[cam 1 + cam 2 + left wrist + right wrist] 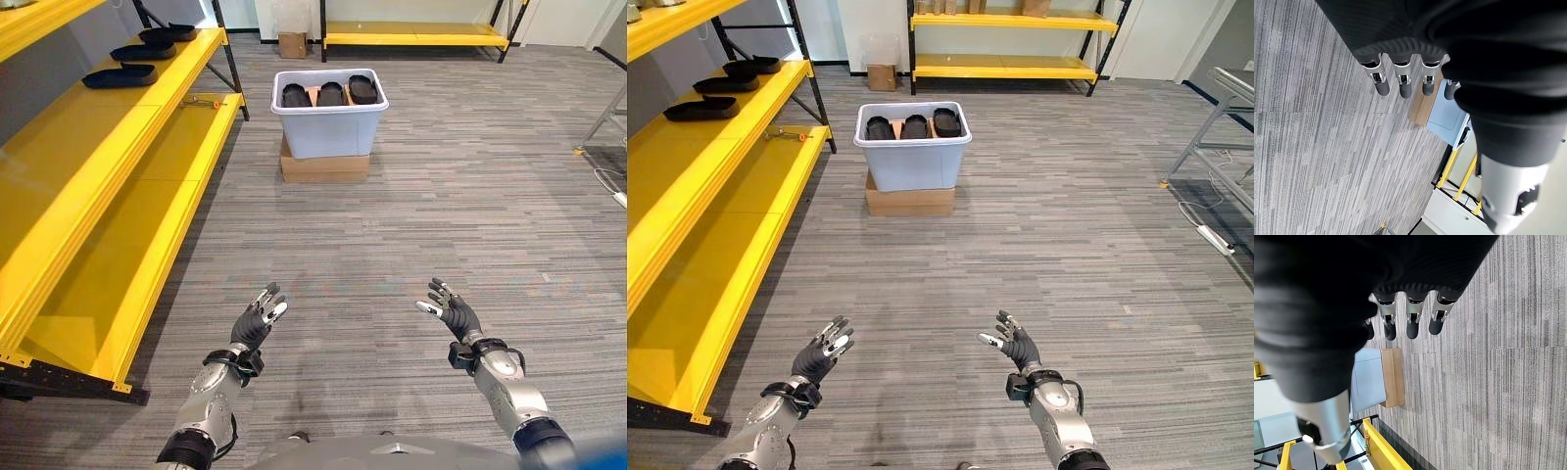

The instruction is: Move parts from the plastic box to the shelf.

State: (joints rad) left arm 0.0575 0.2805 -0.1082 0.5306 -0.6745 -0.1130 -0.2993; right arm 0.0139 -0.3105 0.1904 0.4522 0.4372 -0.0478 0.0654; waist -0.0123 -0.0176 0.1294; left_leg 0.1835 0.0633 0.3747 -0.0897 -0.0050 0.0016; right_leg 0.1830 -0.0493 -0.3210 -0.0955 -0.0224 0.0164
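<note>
A pale blue plastic box (329,127) stands on a flat cardboard box (324,167) far ahead on the carpet. Three black parts (330,94) lie side by side inside it. More black parts (120,75) rest on the middle board of the yellow shelf (93,166) along my left. My left hand (257,323) and right hand (450,309) hover low near me, both open with fingers spread and holding nothing. The box is well beyond both hands. In the wrist views the straight fingers (1402,78) and fingers (1411,318) point toward the box (1449,120).
A second yellow rack (1004,44) stands against the far wall with a small cardboard box (882,76) beside it. A metal frame (1225,137) and a white power strip (1213,239) sit at the right. Grey carpet lies between me and the box.
</note>
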